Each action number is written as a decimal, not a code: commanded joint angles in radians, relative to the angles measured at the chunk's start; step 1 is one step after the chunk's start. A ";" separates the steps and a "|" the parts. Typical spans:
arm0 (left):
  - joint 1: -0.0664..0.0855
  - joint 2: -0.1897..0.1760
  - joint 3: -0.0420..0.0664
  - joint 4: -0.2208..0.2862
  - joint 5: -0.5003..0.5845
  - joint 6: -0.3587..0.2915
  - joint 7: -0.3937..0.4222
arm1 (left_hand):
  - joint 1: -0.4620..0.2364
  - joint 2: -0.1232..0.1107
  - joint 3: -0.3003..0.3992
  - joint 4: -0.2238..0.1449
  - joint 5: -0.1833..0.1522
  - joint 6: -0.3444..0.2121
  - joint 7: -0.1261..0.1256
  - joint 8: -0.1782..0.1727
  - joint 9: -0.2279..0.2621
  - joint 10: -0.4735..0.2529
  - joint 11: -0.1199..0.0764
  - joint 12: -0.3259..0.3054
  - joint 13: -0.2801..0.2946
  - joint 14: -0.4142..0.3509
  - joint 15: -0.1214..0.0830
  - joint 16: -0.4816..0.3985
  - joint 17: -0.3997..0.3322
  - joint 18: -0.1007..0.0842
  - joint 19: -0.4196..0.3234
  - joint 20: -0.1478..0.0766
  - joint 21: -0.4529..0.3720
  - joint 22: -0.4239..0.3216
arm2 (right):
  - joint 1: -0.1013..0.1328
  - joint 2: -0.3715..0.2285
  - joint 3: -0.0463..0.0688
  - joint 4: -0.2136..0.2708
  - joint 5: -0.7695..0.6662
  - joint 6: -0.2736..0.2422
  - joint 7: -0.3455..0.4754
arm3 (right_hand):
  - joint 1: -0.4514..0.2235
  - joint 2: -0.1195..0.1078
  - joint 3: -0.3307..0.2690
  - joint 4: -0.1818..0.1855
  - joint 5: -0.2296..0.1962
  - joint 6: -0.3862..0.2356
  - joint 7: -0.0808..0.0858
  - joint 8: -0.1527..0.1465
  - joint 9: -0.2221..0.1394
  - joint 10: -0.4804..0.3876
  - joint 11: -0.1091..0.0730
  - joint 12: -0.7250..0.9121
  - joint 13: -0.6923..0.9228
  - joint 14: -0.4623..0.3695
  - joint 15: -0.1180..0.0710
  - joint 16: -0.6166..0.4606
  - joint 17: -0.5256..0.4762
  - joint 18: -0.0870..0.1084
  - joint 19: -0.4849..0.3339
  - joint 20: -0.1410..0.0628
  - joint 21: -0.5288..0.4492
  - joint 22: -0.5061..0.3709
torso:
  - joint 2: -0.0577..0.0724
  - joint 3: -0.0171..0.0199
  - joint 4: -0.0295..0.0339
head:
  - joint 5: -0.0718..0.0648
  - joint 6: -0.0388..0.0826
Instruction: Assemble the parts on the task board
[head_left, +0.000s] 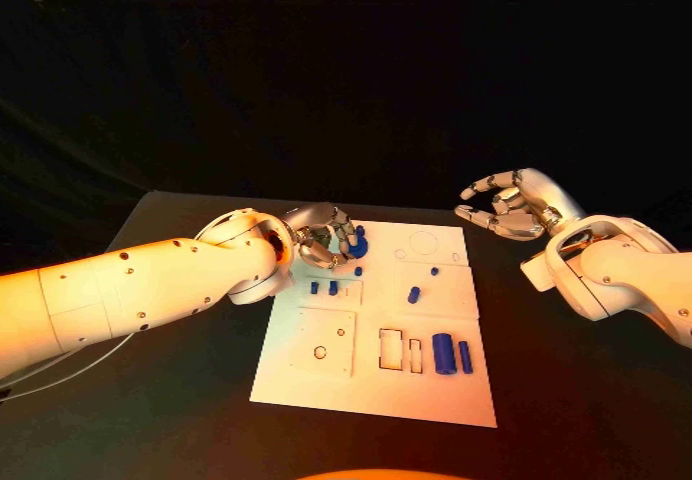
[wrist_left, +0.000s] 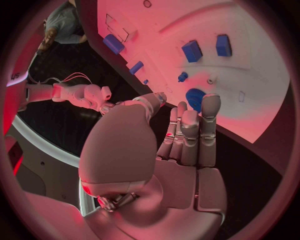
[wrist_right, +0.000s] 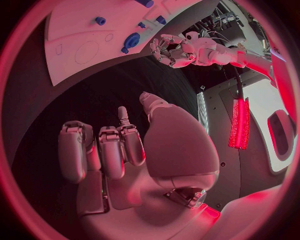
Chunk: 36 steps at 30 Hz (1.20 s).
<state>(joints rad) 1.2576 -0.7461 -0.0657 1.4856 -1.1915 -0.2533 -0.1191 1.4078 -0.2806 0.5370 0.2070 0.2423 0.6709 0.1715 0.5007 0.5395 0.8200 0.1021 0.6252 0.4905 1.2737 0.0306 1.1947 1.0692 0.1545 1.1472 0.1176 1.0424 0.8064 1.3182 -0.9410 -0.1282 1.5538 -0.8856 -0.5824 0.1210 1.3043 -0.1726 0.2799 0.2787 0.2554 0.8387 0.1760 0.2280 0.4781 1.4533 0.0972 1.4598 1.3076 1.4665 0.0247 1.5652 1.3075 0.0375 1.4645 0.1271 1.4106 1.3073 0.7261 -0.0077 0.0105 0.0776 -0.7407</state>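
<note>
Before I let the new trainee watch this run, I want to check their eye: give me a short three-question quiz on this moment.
1. True or false: the right hand holds a blue part.
2. Which hand is over the task board? A) left B) right C) neither
3. Fill in: the two long blue bars lie side by side at the board's near ____ corner, as the robot sees it.

Key:
1. False; its fingers curl on nothing, off the board's far right corner.
2. A; the left hand is by the round blue part.
3. right.
</note>
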 joint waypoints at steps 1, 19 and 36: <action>-0.007 0.016 -0.001 -0.016 -0.186 -0.048 0.133 | 0.014 -0.005 0.001 -0.005 -0.003 0.019 -0.002 -0.012 -0.023 0.006 0.001 -0.032 -0.039 -0.007 -0.001 -0.011 -0.026 0.004 0.010 -0.003 0.001 0.005 | -0.001 0.000 0.000 0.001 -0.008 0.006 0.008 | -0.009 0.002 0.001 0.006 0.004 -0.006 -0.004 0.005 0.000 -0.002 -0.008 0.002 0.130 0.100 -0.008 0.001 0.247 0.007 0.001 -0.006 -0.003 0.130 | 0.001 0.0002 -0.0024 | 0.000 0.002; -0.026 0.100 -0.011 -0.097 -0.408 0.086 0.084 | 0.038 -0.003 -0.019 -0.016 -0.003 0.080 -0.025 -0.051 -0.106 0.030 -0.006 -0.119 -0.174 0.111 -0.012 0.120 0.042 -0.045 0.164 -0.009 0.196 0.254 | -0.001 0.003 0.000 0.003 -0.008 0.005 0.008 | -0.009 0.002 0.001 0.006 0.004 -0.006 -0.004 0.005 0.000 -0.002 -0.008 0.002 0.130 0.100 -0.008 0.001 0.247 0.007 0.001 -0.006 -0.003 0.130 | 0.001 0.0013 -0.0032 | -0.001 0.001; -0.026 0.140 -0.012 -0.133 -0.435 0.166 0.018 | 0.052 0.009 0.005 -0.021 -0.004 0.127 -0.033 -0.060 -0.136 0.090 -0.021 -0.118 -0.211 0.164 -0.025 0.175 0.086 -0.067 0.229 -0.021 0.286 0.373 | -0.001 0.004 0.000 0.005 -0.008 0.005 0.007 | -0.008 0.004 0.001 0.005 0.006 -0.006 -0.005 0.006 0.000 -0.001 -0.009 0.002 0.130 0.100 -0.008 0.001 0.247 0.007 0.001 -0.006 -0.003 0.131 | 0.000 0.0010 -0.0008 | -0.003 -0.002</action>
<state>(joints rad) 1.2314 -0.6095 -0.0777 1.3526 -1.6075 -0.1245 -0.0769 1.4502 -0.2712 0.5373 0.1872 0.2422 0.7906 0.1371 0.4449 0.4048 0.9034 0.0803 0.5025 0.2808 1.4314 0.0055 1.3659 1.1550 0.0993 1.3689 0.0965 1.3227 1.1792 1.3181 -0.9380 -0.1282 1.5569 -0.8856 -0.5824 0.1214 1.3044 -0.1726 0.2800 0.2786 0.2554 0.8351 0.1723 0.2280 0.4780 1.4533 0.0973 1.4598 1.3073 1.4665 0.0247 1.5652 1.3076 0.0375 1.4644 0.1271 1.4107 1.3077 0.7271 -0.0063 0.0086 0.0744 -0.7424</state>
